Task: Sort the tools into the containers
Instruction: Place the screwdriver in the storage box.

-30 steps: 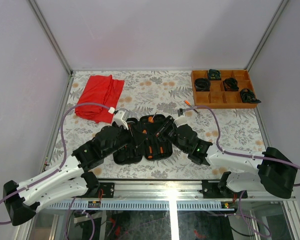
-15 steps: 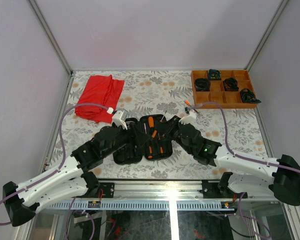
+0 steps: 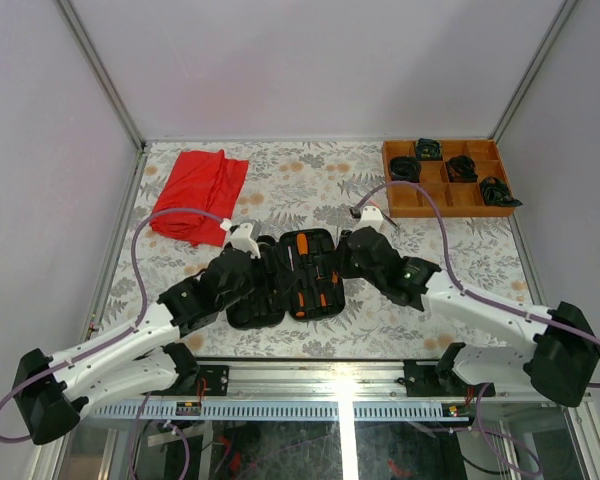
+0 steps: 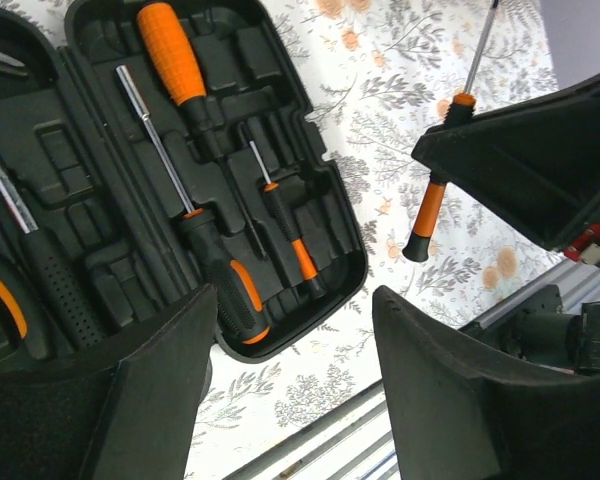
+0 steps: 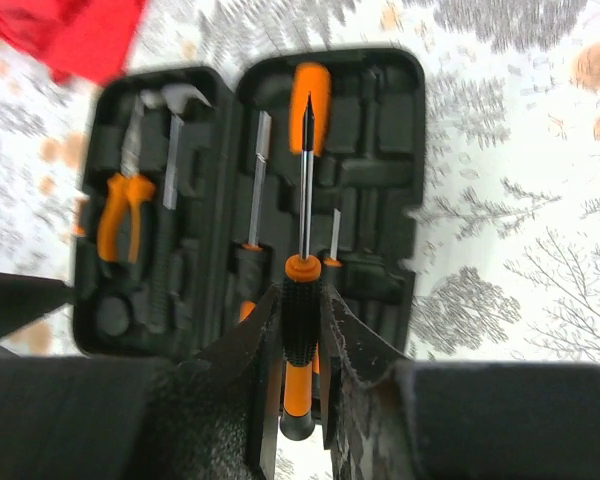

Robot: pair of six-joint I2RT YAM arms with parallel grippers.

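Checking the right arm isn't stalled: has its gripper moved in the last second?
Yes. The right gripper, holding a screwdriver, has shifted to the right in the view, closer to the wooden tray.

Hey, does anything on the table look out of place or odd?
Nothing looks spilled or damaged. One thin orange-and-black screwdriver is not in a slot: it is clamped in the right gripper, close to the open black plastic tool case.

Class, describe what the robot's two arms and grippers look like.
The left arm and right arm: white links, black joints and bases, a purple cable looping along each; green light on the right. The left gripper and right gripper: black, wedge-shaped fingers.
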